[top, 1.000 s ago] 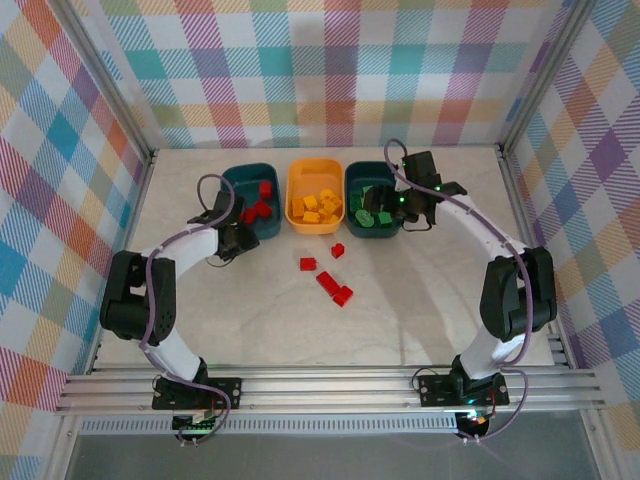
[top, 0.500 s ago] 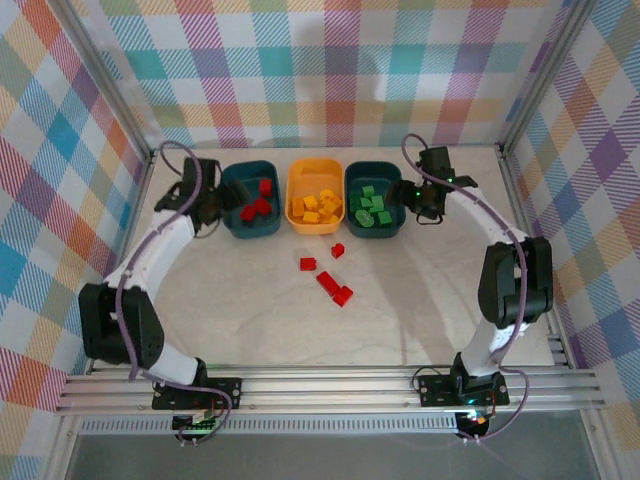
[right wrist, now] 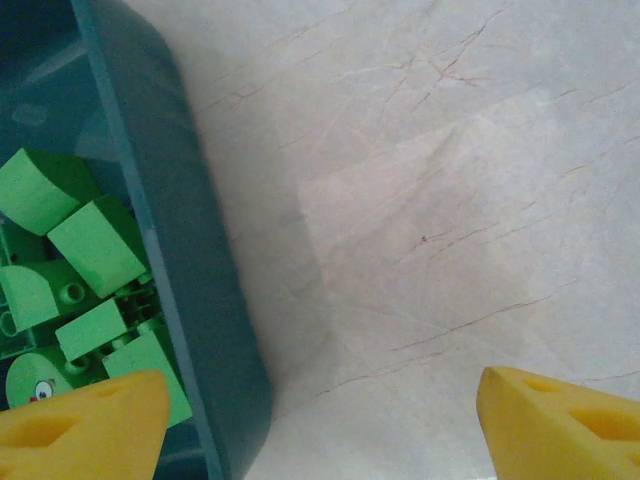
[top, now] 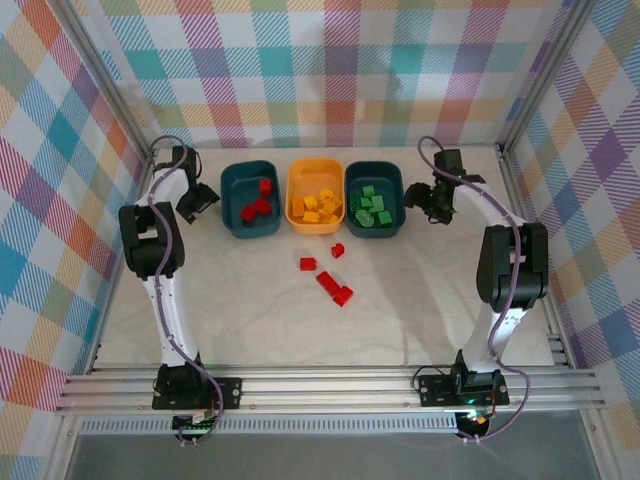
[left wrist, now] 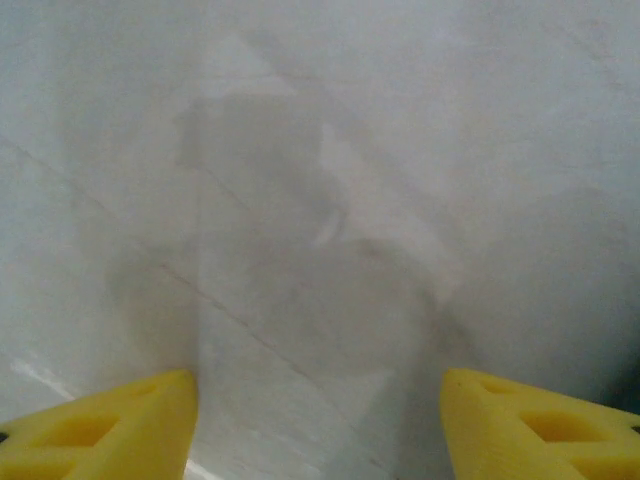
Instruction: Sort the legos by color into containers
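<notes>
Three containers stand in a row at the back: a teal tub (top: 236,178) holding red legos (top: 256,206), an orange-yellow tub (top: 314,168) holding yellow legos (top: 320,206), and a teal tub (top: 386,176) holding green legos (top: 372,212). Several red legos (top: 327,281) lie loose on the table in front of them. My left gripper (top: 196,203) hangs left of the red tub, open over bare table (left wrist: 318,430). My right gripper (top: 437,200) is just right of the green tub, open (right wrist: 320,425), with the tub wall (right wrist: 190,290) and green legos (right wrist: 95,245) at its left.
Aluminium rails (top: 330,385) run along the near edge and the sides. Checked walls enclose the table. The loose red bricks sit mid-table, a hand's width in front of the tubs.
My left arm swung from the near side of the red tub out to the far left. My right gripper moved right, off the green tub, to the table beside it.
</notes>
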You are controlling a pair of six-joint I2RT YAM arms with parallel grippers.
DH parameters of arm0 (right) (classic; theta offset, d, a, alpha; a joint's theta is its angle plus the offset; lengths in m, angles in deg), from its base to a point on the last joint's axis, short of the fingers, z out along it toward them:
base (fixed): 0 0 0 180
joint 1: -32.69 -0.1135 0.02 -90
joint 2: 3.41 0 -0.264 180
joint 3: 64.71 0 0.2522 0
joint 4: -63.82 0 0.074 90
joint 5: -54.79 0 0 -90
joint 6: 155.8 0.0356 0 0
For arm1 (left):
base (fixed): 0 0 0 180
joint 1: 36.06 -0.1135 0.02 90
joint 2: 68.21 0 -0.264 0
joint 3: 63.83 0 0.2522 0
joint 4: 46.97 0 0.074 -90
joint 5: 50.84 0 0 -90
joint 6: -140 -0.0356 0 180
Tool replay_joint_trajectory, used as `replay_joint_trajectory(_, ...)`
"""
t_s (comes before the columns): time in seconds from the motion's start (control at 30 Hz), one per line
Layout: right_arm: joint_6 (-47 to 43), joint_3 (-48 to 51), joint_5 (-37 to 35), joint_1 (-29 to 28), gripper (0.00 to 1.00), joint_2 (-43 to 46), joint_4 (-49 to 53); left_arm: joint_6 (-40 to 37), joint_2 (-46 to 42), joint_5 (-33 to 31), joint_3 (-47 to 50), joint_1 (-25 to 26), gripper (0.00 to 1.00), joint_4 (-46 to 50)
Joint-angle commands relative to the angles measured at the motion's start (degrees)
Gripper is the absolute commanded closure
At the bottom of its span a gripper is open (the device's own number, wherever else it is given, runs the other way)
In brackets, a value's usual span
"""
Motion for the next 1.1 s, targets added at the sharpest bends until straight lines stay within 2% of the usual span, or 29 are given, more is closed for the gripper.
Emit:
replay_joint_trajectory(0.0, 1.0, 1.2, 2.3, -0.3, 0.20, 2.3, -0.4, -3.5, 2.2, 6.8, -2.7, 2.2, 0.34, 0.9)
replay_joint_trajectory(0.17, 1.4, 3.5, 3.9, -0.3, 0.20, 4.6, -0.9, -6.0, 3.8, 9.4, -4.5, 4.0, 0.33, -0.2)
replay_joint_trajectory(0.43, 0.4, 5.9, 2.6, -0.3, 0.19, 10.1, 0.2, -5.4, 3.1, 6.3, -4.9, 2.6, 0.29, 1.4)
replay_joint_trajectory(0.6, -0.1, 6.3, 0.8, -0.2, 0.19, 10.1, 0.8, -2.6, -7.8, -0.4, 0.2, 1.9, 0.25, 1.8)
replay_joint_trajectory(0.67, 0.5, 7.3, 2.0, -0.3, 0.19, 10.8, -0.8, -1.8, -14.2, -0.8, 5.0, 2.7, 0.24, 0.3)
replay_joint_trajectory(0.77, 0.9, 10.2, 4.6, -0.3, 0.20, 13.6, -5.1, -1.1, -24.6, -1.8, 14.4, 8.0, 0.23, -2.1)
replay_joint_trajectory(0.9, 1.8, 17.6, 5.1, -1.2, 0.20, 20.5, -11.9, -1.7, -35.5, -4.8, 26.2, 22.6, 0.19, -4.0)
replay_joint_trajectory(1.0, 3.0, 24.8, 2.9, -4.6, 0.21, 25.4, -17.5, 0.2, -38.0, -4.0, 32.6, 31.6, 0.17, -5.3)
replay_joint_trajectory(1.07, 3.5, 29.5, -0.2, -8.3, 0.21, 28.1, -21.4, 0.9, -37.9, -1.4, 35.7, 36.1, 0.17, -7.6)
